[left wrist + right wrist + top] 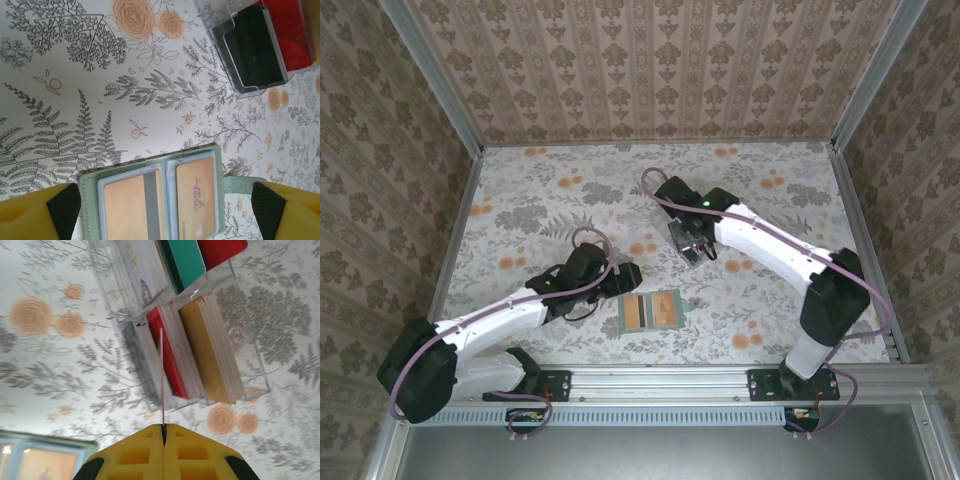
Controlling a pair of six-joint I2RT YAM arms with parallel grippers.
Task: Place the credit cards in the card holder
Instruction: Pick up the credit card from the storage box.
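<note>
The card holder (650,312), a grey-green bifold, lies open and flat on the floral table, with an orange card (200,195) in each clear pocket. My left gripper (166,207) is open, its fingers standing apart on either side of the holder (90,185). My right gripper (164,427) is shut on one thin credit card (161,375), seen edge-on and pale, held just above the clear rack (240,340). In the rack stand red (167,355), beige (210,350) and teal (186,260) cards. The holder's corner (45,460) shows at the lower left of the right wrist view.
The clear slotted rack (682,238) sits mid-table under the right gripper, with black (255,50) and red (290,30) cards showing in the left wrist view. Patterned walls with metal rails (455,230) close in the table on three sides.
</note>
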